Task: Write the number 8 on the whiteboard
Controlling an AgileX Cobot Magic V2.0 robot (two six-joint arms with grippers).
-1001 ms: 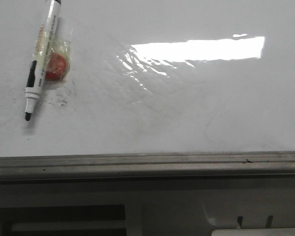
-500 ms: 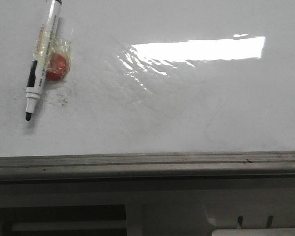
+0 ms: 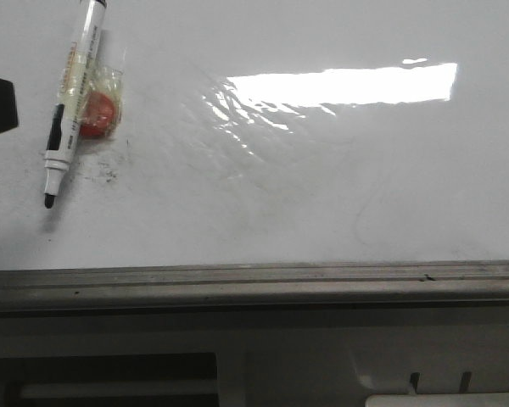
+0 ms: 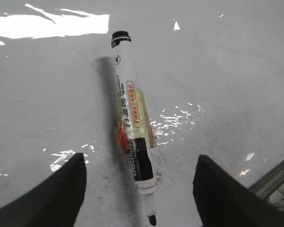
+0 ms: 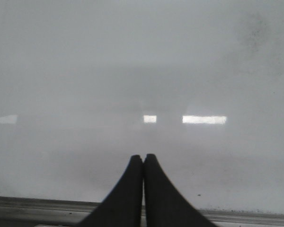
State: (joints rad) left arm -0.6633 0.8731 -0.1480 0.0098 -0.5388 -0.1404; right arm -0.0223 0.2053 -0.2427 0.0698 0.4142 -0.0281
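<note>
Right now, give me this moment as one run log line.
left gripper: jaws open, over marker | right gripper: jaws shut, empty | marker: uncapped, lying on whiteboard | number 8: not written

We see a bright rectangular glare of overhead light [image 3: 343, 86] reflected across the glossy white surface, with smaller rippled glints just beside it. Below the grey metal rail lies a pale, off-white moulded panel [image 3: 305, 373] in shadow, with a dark rectangular recess [image 3: 102, 369] at its left and short dark slots [image 3: 465, 381] toward its right.
</note>
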